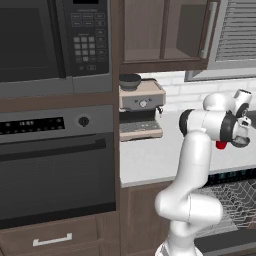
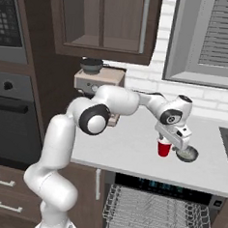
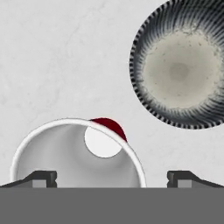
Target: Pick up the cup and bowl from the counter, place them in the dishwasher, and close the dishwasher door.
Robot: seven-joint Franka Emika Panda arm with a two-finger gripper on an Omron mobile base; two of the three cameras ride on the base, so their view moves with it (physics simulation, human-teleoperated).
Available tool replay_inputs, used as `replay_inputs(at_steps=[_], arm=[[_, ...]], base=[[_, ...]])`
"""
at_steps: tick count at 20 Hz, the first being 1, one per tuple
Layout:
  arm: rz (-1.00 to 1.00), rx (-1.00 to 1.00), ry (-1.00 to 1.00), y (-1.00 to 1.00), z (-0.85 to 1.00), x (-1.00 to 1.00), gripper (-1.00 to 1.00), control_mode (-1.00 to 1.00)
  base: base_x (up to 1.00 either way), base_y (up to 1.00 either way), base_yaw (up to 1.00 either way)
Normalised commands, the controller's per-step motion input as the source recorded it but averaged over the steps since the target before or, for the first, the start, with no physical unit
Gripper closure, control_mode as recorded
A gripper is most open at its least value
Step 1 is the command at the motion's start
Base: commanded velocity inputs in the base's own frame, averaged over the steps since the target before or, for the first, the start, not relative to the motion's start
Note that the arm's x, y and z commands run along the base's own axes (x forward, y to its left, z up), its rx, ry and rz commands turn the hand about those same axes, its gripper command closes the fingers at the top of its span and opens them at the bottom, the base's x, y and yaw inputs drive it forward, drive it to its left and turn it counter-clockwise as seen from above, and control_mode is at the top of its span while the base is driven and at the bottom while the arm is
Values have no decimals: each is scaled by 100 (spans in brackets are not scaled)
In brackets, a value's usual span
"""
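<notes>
Nothing loaded yet: red cup [image 2: 164,149] and bowl [image 2: 187,154] sit side by side on counter [image 2: 127,151]. Gripper [image 3: 111,177] hovers above cup, fingers spread, seemingly grasping nothing. Dishwasher [image 2: 157,209] open, rack bare; loading, closing remain.

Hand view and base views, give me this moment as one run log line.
gripper: open, above cup | cup: upright on counter | bowl: beside cup | dishwasher: open, rack empty
</notes>
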Motion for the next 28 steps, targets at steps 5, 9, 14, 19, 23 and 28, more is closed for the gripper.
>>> replay_inputs(at_steps=[5, 9, 14, 19, 23, 28], arm=[[0, 0, 0, 0, -9, -25, -100, -100], [0, 0, 0, 0, -41, -1, -100, -100], [0, 0, -1, 2, -33, 0, -100, -100], [0, 0, 0, 4, -8, 0, 100, -100], [0, 0, 0, 0, 0, 0, 100, -100], [0, 0, 0, 0, 0, 0, 100, -100]], base=[[0, 0, 0], [0, 0, 0], [0, 0, 0], [0, 0, 0], [0, 0, 0], [0, 0, 0]])
